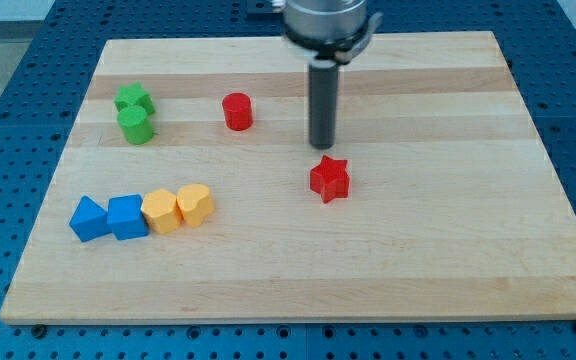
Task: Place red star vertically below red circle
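- Tip position: my tip (323, 147) stands just above the red star (329, 179) in the view, close to touching; contact cannot be confirmed. No jaws exist; nothing is held.
- Red circle (237, 111) lies toward the view's left and slightly up from my tip.
- Recommended step: move round to the star's right flank, then push leftward until it sits directly below the circle.
- Green blocks (135, 113) lie farther left.
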`<state>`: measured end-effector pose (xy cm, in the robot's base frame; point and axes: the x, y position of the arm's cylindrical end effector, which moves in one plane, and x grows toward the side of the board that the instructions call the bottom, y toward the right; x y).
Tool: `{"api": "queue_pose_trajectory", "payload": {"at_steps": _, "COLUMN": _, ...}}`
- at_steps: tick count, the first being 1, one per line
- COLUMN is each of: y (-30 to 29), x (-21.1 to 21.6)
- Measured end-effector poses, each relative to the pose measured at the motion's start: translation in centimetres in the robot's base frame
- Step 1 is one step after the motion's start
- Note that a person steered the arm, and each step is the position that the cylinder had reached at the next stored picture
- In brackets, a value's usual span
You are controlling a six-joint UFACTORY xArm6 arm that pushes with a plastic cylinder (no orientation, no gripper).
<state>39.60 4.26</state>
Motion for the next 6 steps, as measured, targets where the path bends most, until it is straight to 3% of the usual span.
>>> {"api": "queue_pose_trajectory", "payload": {"at_steps": 2, "y": 9.5, "x": 2.2}}
{"api": "queue_pose_trajectory", "payload": {"at_steps": 3, "y": 9.3, "x": 4.6}}
{"api": "queue_pose_trajectory", "payload": {"at_steps": 6, "y": 1.1, "x": 7.8}}
